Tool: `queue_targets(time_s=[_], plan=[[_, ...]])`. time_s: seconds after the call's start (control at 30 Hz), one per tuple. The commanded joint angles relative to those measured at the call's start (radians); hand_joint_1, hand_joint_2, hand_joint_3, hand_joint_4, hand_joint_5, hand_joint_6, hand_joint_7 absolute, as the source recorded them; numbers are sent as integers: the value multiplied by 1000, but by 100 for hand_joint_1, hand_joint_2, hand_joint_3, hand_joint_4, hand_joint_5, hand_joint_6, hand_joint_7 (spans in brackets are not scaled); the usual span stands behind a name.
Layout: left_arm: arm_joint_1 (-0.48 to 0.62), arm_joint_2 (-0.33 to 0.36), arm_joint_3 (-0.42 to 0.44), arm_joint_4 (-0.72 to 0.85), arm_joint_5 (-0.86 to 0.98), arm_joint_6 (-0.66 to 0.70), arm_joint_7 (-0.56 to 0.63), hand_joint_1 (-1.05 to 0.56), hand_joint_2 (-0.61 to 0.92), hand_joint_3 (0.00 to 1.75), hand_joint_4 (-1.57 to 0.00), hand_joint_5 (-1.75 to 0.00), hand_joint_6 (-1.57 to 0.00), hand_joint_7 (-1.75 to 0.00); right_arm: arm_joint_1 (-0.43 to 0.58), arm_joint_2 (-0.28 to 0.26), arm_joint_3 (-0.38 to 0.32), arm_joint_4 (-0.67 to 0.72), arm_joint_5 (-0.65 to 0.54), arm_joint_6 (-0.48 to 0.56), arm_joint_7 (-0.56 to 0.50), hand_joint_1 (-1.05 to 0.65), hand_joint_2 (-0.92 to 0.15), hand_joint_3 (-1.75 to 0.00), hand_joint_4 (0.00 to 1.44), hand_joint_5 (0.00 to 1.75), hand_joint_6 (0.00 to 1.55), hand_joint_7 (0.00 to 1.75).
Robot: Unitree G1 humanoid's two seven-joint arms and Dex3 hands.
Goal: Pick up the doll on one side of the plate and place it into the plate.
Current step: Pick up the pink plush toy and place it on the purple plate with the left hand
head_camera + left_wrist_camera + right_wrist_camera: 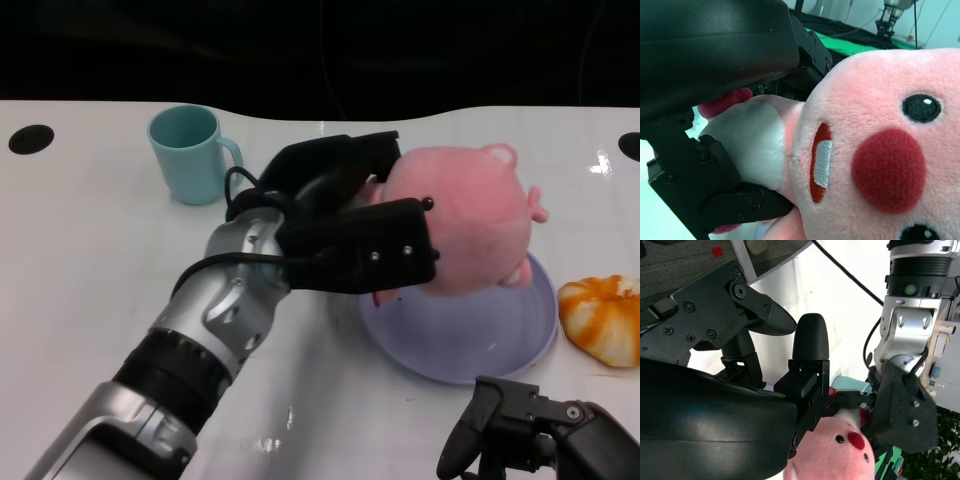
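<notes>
Nearest to the camera, just in front of the plate (520,345), the right hand (530,435) hovers above the table with nothing in it; whether its fingers are spread or curled I cannot tell. The left hand (350,235) grips the doll (465,215) from the side, fingers wrapped around its body, holding it over the plate's left half. The doll looks soft and light; I judge it will squash under pressure, so the round body is the best place to hold. Beyond the plate stands a cup (190,152). The left wrist view shows the doll's (880,150) face and the fingers (740,210) pressing into the plush.
</notes>
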Motion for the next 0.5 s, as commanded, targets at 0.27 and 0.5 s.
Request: queue_targets(time_s=[0.27,0.5], plan=[[-133,-96,-35,179,18,21,40,-23,56,93,-94,-175,-65,-172,7,-4,-2,-11,4,-12,-2,-22,-55,-106,66,170,63,134],[-147,-134,-28,241,1,19,39,-28,58,71,-93,-175,-72,-156,11,-6,-5,-14,5,-12,0,-21,-55,-106,66,169,63,133]])
